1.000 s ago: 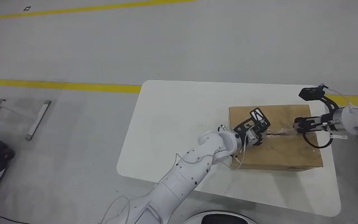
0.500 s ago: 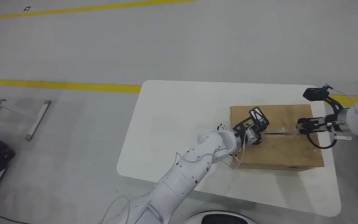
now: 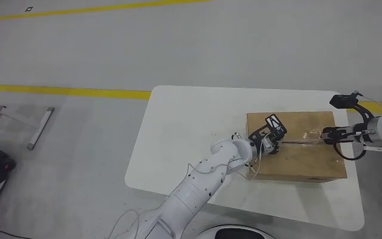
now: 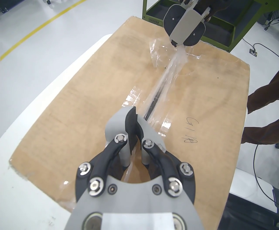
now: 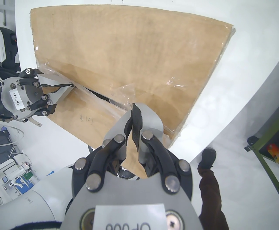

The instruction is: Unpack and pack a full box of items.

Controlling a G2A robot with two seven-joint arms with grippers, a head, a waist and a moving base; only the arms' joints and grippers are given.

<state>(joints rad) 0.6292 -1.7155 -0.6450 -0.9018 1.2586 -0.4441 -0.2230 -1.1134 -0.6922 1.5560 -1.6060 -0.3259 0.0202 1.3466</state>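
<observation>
A closed brown cardboard box [image 3: 298, 161] lies on the right half of the white table [image 3: 191, 131]. A strip of clear tape [image 3: 301, 139] is lifted off the box's middle seam and stretched between both grippers. My left gripper [image 3: 276, 138] sits over the box's left end, shut on one end of the tape [image 4: 167, 69]. My right gripper [image 3: 327, 136] hovers over the box's right part, shut on the other end of the tape [image 5: 98, 95]. In the left wrist view, my left gripper [image 4: 135, 111] faces the right gripper [image 4: 174, 43] across the box [image 4: 87, 98]. The dark seam gap shows under the tape.
The box's right end lies near the table's right edge. A green metal cart [image 4: 218, 13] stands on the floor beyond that end. Bare tabletop stretches left of the box. A grey bar [image 3: 40, 126] lies on the floor far left.
My right gripper has drawn away to the right with the tape, stretching the strip longer. The box has slid slightly to the right. My left gripper has stayed in place.
</observation>
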